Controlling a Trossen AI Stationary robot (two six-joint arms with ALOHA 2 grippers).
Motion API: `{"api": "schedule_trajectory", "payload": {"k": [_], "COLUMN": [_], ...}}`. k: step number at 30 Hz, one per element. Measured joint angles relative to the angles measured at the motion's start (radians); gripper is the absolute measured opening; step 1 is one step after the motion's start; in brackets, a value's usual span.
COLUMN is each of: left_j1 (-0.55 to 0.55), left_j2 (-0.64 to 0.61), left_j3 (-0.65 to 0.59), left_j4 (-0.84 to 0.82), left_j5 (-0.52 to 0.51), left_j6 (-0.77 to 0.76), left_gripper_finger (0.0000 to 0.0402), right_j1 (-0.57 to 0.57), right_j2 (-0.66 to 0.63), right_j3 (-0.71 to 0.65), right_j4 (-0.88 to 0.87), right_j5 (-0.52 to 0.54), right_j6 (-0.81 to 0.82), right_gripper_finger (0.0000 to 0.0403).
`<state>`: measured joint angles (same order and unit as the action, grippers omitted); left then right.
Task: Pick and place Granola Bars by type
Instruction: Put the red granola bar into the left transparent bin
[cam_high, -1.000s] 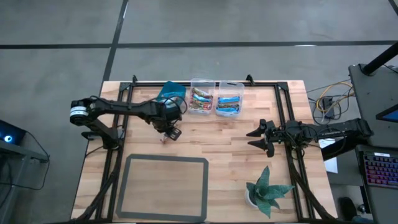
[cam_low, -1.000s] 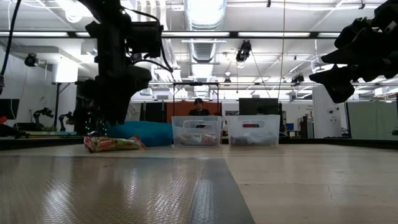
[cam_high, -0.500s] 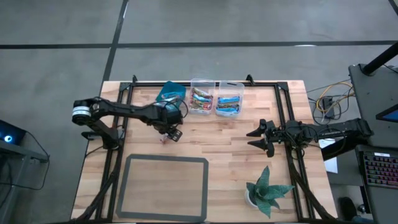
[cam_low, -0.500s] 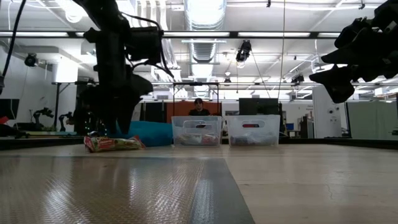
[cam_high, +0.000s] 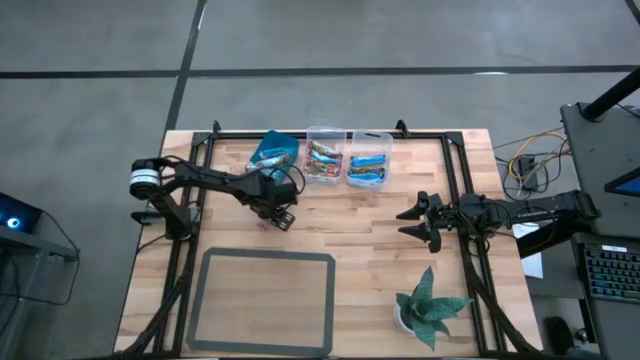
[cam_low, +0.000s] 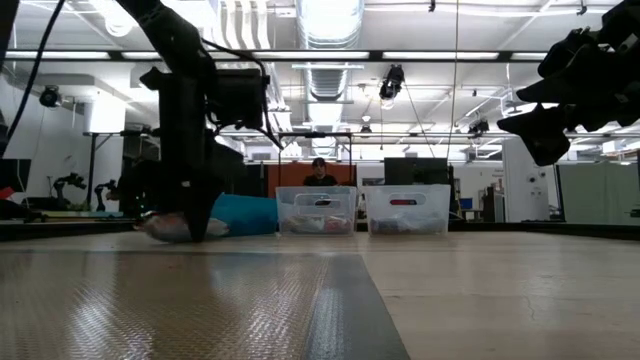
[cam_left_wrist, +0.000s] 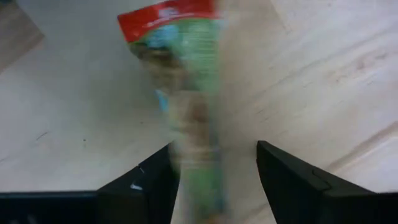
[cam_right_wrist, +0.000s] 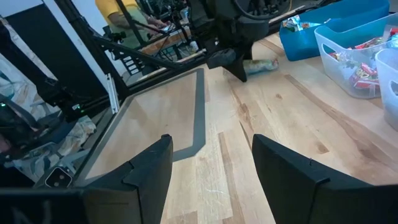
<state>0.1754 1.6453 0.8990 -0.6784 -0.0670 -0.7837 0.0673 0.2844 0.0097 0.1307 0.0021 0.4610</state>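
Observation:
A greenish-silver granola bar with a red end (cam_left_wrist: 186, 93) lies flat on the wooden table, left of centre (cam_high: 265, 224). My left gripper (cam_left_wrist: 214, 180) points straight down over it, open, one finger on each side of the bar; in the low view it (cam_low: 195, 225) hides most of the bar (cam_low: 160, 228). More granola bars fill two clear bins (cam_high: 325, 160) (cam_high: 368, 167) at the far edge, beside a teal bin (cam_high: 274, 150). My right gripper (cam_high: 401, 224) waits open and level above the table's right side, holding nothing (cam_right_wrist: 211, 162). My left gripper comes at the bar from above, its fingers lying across the bar's length. One finger (cam_left_wrist: 155, 180) stands right beside the bar's long edge (cam_left_wrist: 180, 155); I cannot tell whether it touches. The bar lies flat on the table.
A grey-framed mat (cam_high: 265, 300) covers the near left of the table. A potted plant (cam_high: 430, 308) stands near the front right. Black frame rails (cam_high: 455, 170) run along the table's sides. A person (cam_low: 319, 172) sits far behind the bins.
My left gripper has come straight down onto the bar, from above it to table height, with its fingers now on either side of it. The bar has stayed where it lay. The right arm has kept still.

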Motion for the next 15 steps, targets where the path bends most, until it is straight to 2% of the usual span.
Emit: {"api": "schedule_trajectory", "payload": {"k": [4,12,15], "left_j1": [0.0,0.001,0.0], "left_j2": [0.009,0.007,0.005], "left_j3": [-0.003,-0.008,0.001], "left_j4": [-0.002,-0.019,-0.031], "left_j5": [-0.007,-0.038,-0.041], "left_j6": [-0.004,-0.005,-0.01], "left_gripper_finger": [0.0157,0.0025,0.0011], "right_j1": [0.0,0.0,0.0], "right_j2": [0.0,-0.001,-0.001], "right_j3": [0.0,0.0,0.0], "right_j4": [0.0,0.0,0.0], "right_j5": [0.0,0.0,0.0], "right_j6": [0.0,0.0,0.0], "right_gripper_finger": [0.021,0.021,0.021]}}
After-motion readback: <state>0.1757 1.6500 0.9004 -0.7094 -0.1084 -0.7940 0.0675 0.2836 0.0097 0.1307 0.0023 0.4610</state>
